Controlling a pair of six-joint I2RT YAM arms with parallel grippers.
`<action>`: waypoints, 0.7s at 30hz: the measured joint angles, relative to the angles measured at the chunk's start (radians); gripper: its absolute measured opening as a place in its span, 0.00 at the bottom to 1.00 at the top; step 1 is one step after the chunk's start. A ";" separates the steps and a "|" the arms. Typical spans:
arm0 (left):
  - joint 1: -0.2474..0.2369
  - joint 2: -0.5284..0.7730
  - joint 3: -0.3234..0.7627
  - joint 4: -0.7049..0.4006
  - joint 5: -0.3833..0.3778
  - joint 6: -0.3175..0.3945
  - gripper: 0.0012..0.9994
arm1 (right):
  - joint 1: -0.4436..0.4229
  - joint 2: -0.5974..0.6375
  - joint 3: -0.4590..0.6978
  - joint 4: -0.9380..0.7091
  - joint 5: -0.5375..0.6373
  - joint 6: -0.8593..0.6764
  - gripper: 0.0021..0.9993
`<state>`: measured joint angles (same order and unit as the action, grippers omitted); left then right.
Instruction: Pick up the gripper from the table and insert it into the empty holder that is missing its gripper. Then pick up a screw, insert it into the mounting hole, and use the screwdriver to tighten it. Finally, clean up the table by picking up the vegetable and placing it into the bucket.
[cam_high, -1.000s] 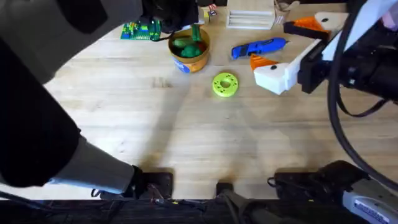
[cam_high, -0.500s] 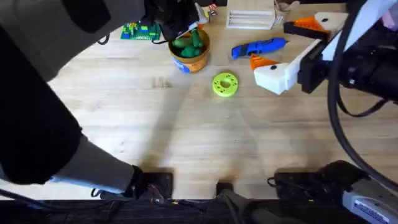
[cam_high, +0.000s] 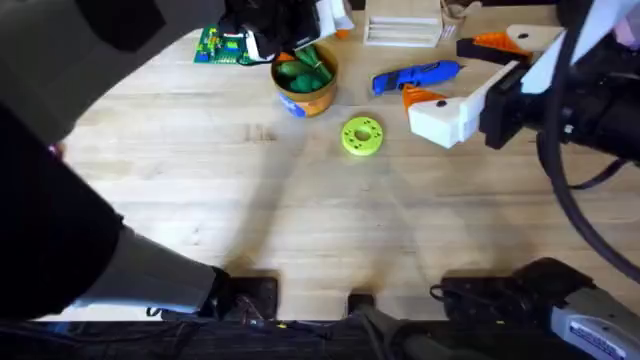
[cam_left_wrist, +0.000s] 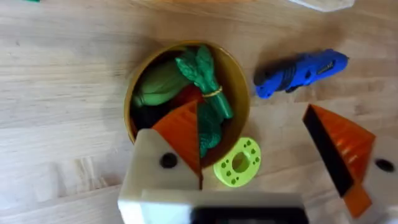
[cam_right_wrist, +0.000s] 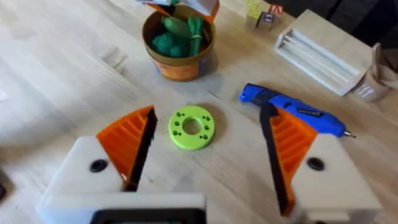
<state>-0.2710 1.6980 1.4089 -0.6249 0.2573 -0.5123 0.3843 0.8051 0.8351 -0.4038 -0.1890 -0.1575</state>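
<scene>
The thin green stalk-like toy vegetable (cam_left_wrist: 208, 84) with its leafy strands lay inside the small round tan-yellow bucket (cam_left_wrist: 240, 81), propped against the rim on top of other green toy pieces, and the wrist view looked straight down on it! That put the run at the last step, the clean-up, and by the look of things the drop was already made. The left claw (cam_left_wrist: 273, 162) hung right over the bucket, its white fingers with orange ribbed pads (cam_left_wrist: 180, 134) spread wide and gripping nothing. In the overhead view the bucket (cam_high: 305, 82) stood at the far side of the wooden counter (cam_high: 300, 220), the left arm reaching across to it.

Just beside the bucket sat the yellow-green round plastic disc (cam_high: 362, 136), and a little farther right the bright blue pen-shaped electric screwdriver (cam_high: 418, 76) lay flat, apart from both. The right claw (cam_right_wrist: 205, 152) hovered well back from the bucket, its pads likewise parted and empty, the disc and screwdriver showing between them.

The next move would likely call for little: lifting the left arm straight up and away without clipping the bucket rim or dragging the stalk back out.
</scene>
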 joint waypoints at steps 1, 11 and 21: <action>0.000 -0.016 0.010 -0.023 0.005 0.028 1.00 | 0.000 0.000 0.009 -0.014 0.000 0.013 0.99; -0.002 -0.335 0.088 -0.399 0.013 0.434 1.00 | 0.000 0.000 0.255 -0.343 0.052 0.056 0.99; -0.002 -0.505 0.088 -0.520 0.012 0.571 1.00 | 0.000 0.004 0.370 -0.570 0.053 0.105 0.99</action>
<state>-0.2726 1.1935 1.4971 -1.1448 0.2695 0.0584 0.3843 0.8089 1.2049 -0.9737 -0.1356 -0.0520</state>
